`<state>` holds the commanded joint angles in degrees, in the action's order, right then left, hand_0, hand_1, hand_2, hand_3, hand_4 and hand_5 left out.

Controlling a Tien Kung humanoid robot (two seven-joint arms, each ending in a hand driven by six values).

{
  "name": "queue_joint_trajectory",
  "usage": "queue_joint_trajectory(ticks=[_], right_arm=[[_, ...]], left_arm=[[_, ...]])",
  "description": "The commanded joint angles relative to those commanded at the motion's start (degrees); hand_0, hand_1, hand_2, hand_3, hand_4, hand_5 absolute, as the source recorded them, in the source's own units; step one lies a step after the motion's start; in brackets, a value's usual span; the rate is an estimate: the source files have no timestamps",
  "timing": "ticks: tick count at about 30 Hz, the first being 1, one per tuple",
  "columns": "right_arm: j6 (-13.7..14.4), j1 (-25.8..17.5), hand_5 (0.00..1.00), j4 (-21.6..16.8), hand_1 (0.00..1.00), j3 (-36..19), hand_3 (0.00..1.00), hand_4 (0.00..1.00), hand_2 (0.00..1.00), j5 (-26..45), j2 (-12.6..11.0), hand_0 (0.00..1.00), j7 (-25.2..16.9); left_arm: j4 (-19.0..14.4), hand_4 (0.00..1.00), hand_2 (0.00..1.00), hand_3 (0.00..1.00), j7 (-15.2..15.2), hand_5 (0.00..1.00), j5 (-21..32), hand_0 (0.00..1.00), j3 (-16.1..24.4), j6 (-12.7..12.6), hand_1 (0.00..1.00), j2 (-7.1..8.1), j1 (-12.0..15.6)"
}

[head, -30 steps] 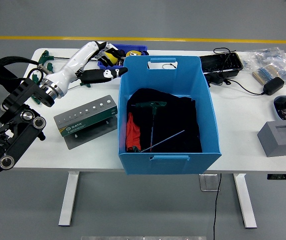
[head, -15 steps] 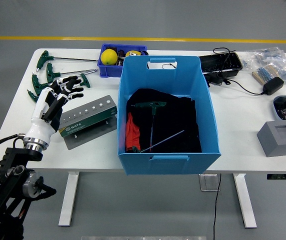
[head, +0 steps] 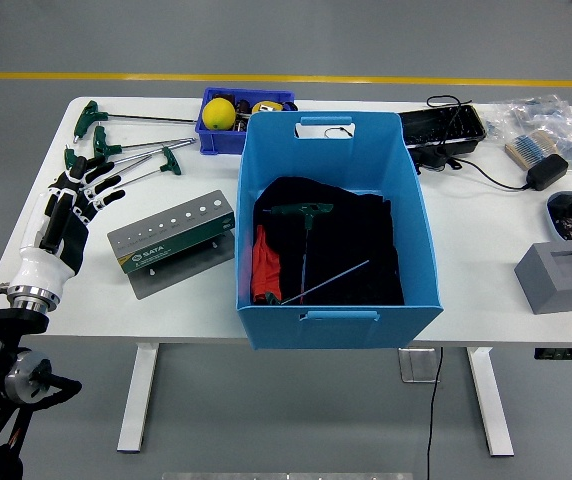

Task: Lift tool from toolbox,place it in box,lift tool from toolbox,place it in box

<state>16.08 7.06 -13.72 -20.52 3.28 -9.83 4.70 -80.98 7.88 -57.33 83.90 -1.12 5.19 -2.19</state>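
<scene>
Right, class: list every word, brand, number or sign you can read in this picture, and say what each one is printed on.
"SATA": on the green front of the tool holder left of the blue bin.
Small marks beside the holder's row of holes: too small to read.
Print on the bagged parts at the table's far right: blurred, unreadable.

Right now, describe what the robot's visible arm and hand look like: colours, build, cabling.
Only the left arm shows. Its left hand has five black, segmented fingers with white patches at the joints, on a white and black palm shell. A white forearm cuff narrows to a silver metal wrist ring. Below that the arm is black, with round silver joint caps and a black cable looping beside it.
</scene>
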Motion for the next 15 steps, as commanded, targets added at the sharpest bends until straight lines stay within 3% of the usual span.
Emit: queue_joint_trajectory(ticks=[5,15], right_arm=[[-0.1,0.1,0.664,0.1,0.605,0.0,0.548,0.76,0.676,0.0,0.0,0.627,0.0],[-0.2,0.3,0.664,0.1,0.605,-0.2,0.548,0.759,0.674,-0.4,0.0,0.629,0.2]], left_arm=[[0.0,0.928,0.77,0.705,-2.1,0.702,-2.2,0.641,0.2,0.8,0.704,0.02,-0.2],[-0.2,0.912,0.796,0.736,-2.8,0.732,-3.9,0.662,0.1,1.5,0.723,0.14,-0.2]])
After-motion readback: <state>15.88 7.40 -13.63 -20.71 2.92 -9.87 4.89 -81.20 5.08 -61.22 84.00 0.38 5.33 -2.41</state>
